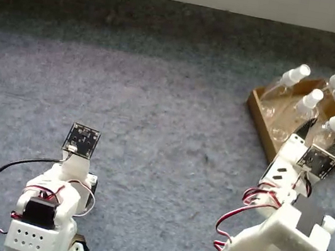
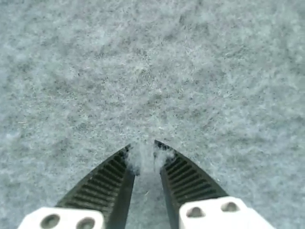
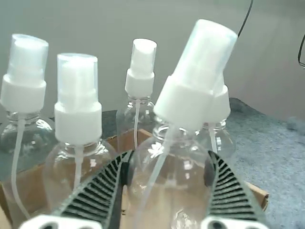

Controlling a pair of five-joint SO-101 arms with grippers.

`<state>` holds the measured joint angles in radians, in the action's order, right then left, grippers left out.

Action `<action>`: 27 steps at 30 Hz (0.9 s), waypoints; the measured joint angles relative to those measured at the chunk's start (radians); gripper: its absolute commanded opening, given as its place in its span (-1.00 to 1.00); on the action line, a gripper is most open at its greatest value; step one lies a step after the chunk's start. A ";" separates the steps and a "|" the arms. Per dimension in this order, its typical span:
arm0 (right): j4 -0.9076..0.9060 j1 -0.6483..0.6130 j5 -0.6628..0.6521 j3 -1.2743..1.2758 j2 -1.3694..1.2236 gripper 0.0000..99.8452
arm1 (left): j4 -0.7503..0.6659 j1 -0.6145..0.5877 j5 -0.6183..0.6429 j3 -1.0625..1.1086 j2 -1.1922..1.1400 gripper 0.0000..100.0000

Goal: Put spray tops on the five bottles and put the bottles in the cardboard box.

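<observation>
Right gripper (image 3: 170, 160) is clamped on a tilted spray-topped bottle (image 3: 190, 100) at the cardboard box (image 1: 260, 113) beside four standing bottles (image 3: 76, 119), left gripper (image 2: 142, 147) narrowly parted over grey carpet (image 2: 143, 57).

From where I stand, both arms are built of white plastic shells. The left arm (image 1: 42, 233) has a black motor block (image 1: 39, 212) set into it, red and white wires looping round, and a thick black cable (image 1: 21, 161) curving off one side. The right arm (image 1: 277, 238) trails red and white wires (image 1: 257, 197) as well. Each carries a small square black circuit board, one on the left (image 1: 82, 139) and one on the right (image 1: 317, 160). The left pincer (image 2: 143, 145) and the right pincer (image 3: 169, 157) have black ribbed fingers on white mounts with round screw holes.
</observation>
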<state>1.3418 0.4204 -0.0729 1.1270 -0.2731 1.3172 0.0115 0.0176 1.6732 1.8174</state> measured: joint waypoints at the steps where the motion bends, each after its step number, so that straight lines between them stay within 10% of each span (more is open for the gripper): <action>1: 0.000 0.005 0.000 -0.012 -0.015 -0.68 | 0.000 0.002 0.000 0.000 0.000 -0.99; 27: 0.008 0.028 -0.011 -0.098 -0.127 -0.47 | 0.000 0.002 0.000 0.000 0.000 -0.99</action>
<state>1.3495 0.4480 -0.0836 1.0288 -0.4005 1.3172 0.0130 0.0176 1.6732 1.8174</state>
